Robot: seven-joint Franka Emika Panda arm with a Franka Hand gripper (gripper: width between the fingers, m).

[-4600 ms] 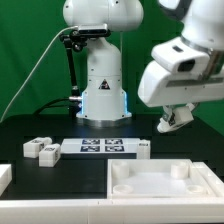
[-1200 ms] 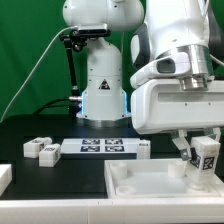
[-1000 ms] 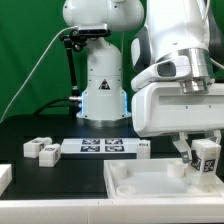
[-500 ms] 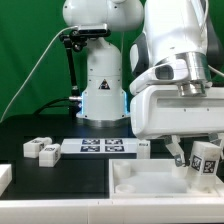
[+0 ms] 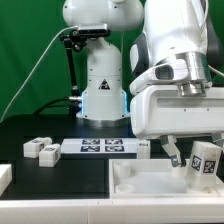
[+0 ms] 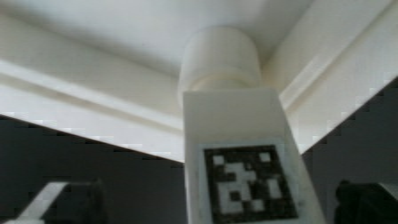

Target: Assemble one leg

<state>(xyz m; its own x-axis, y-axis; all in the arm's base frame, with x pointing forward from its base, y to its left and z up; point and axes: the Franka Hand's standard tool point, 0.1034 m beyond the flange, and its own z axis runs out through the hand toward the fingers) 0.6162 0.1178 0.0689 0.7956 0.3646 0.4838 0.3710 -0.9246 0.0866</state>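
The leg (image 5: pixel 206 162), a small white post with a black-and-white tag, stands tilted at the near right corner socket of the large white tray (image 5: pixel 150 186). My gripper (image 5: pixel 200 160) is around it with its jaws apart. One dark finger (image 5: pixel 176 154) shows clear of the leg on the exterior view's left. In the wrist view the leg (image 6: pixel 240 140) runs up the middle, its end at the round socket (image 6: pixel 228 58). My gripper (image 6: pixel 210 200) straddles it, with dark gaps between the leg and both fingers (image 6: pixel 54 200).
Two loose legs (image 5: pixel 32 147) (image 5: pixel 49 152) lie at the exterior view's left, beside the marker board (image 5: pixel 103 147). A small white part (image 5: pixel 143 148) lies at the board's right end. Another white piece (image 5: pixel 4 178) shows at the left edge. The arm's base (image 5: pixel 100 95) stands behind.
The gripper came down with the leg to the tray's corner socket. In the last second the jaws spread apart and the leg tipped over to a tilt.
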